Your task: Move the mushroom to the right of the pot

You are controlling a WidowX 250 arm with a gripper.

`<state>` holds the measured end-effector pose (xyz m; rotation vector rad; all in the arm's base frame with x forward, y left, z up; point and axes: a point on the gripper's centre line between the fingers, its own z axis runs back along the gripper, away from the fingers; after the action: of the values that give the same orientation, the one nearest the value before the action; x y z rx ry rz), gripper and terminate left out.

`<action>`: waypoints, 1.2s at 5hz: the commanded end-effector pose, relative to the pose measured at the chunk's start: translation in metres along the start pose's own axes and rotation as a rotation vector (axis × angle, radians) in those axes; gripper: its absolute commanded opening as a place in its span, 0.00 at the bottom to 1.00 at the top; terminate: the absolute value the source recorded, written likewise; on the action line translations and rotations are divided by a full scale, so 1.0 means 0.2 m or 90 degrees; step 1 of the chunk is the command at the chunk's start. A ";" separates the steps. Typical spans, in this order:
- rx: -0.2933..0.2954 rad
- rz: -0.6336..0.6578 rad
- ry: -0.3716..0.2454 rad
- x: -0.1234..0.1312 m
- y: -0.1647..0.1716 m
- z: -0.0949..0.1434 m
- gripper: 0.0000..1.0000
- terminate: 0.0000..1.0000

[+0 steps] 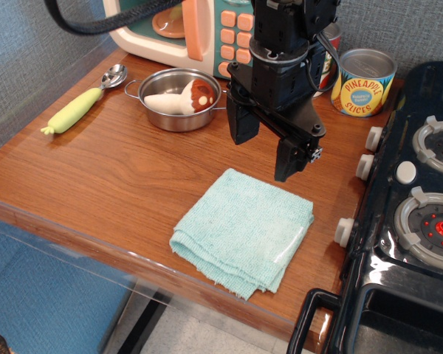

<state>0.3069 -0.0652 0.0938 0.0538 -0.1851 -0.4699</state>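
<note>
Observation.image shows the mushroom (179,99) lying inside the pot (179,116); the hand (266,144) hangs released, empty, right of it. Next: reach in, grasp the stem.

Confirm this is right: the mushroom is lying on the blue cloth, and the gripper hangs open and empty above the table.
Not quite. In the observation.image view the mushroom lies inside the pot, not on the blue cloth. The gripper does hang open and empty above the table.
</note>
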 end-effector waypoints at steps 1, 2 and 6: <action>0.000 0.000 0.000 0.00 0.00 0.00 1.00 0.00; 0.021 0.043 -0.008 0.01 0.17 -0.01 1.00 0.00; 0.118 0.269 0.012 -0.03 0.86 -0.16 1.00 0.00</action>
<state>0.3856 0.0861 0.0565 0.1816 -0.1607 -0.0298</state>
